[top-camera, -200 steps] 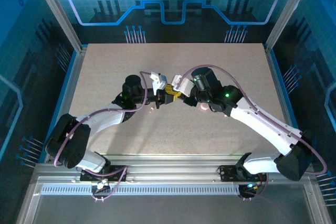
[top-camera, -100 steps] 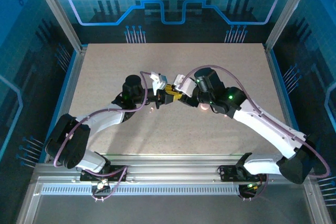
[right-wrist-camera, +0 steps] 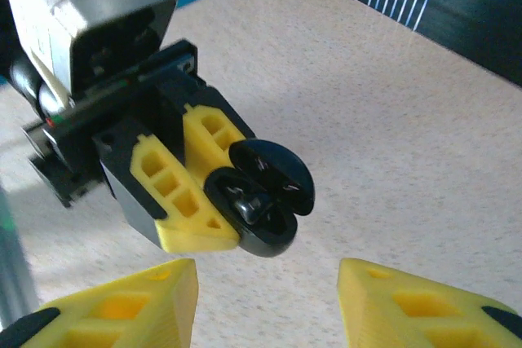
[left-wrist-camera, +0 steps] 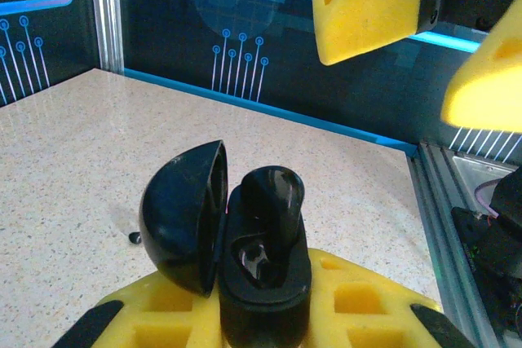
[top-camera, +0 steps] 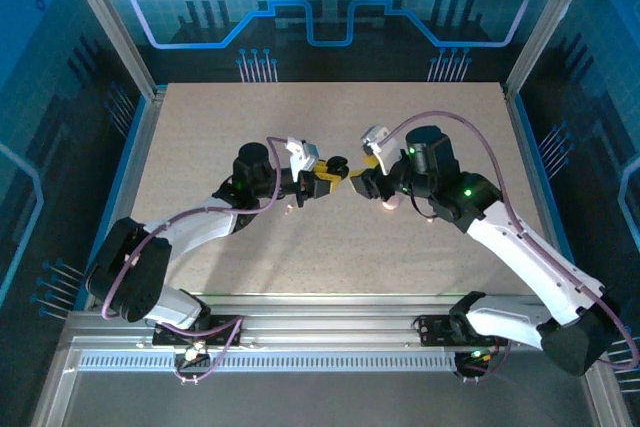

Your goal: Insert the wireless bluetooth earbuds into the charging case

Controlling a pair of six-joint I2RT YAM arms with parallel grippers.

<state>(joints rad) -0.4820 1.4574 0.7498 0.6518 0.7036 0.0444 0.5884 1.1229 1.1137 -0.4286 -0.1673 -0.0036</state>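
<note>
We see the charging case (left-wrist-camera: 245, 258) as a black clamshell held off the table, clamped upright between the yellow fingers of the left gripper (top-camera: 325, 179) near the middle of the workspace. Its domed lid (left-wrist-camera: 183, 213) is swung open to the side. One glossy black earbud (left-wrist-camera: 273, 201) sits in the base with its rounded top standing above the rim. From the right wrist view the open case faces that camera, lid to the right of the base.

The right gripper (right-wrist-camera: 269, 307) is spread wide and carries nothing. Its two yellow fingers sit apart from the case, just beside it in the top view and with a clear gap between them in the left wrist view.

Below them we see the table (top-camera: 330, 117), a flat pale beige top with a fine speckle, matte and evenly lit. A tiny dark speck (left-wrist-camera: 133, 237) lies on it near the case's shadow. A small pale pink round spot (top-camera: 388, 204) shows on the surface under the right arm, and we cannot tell what it is.

Aluminium rails (top-camera: 300, 332) edge the table at the near side, where both arm bases are bolted. Dark blue wall panels (top-camera: 320, 7) printed with bright circuit-style lines close in the far side and both flanks.
</note>
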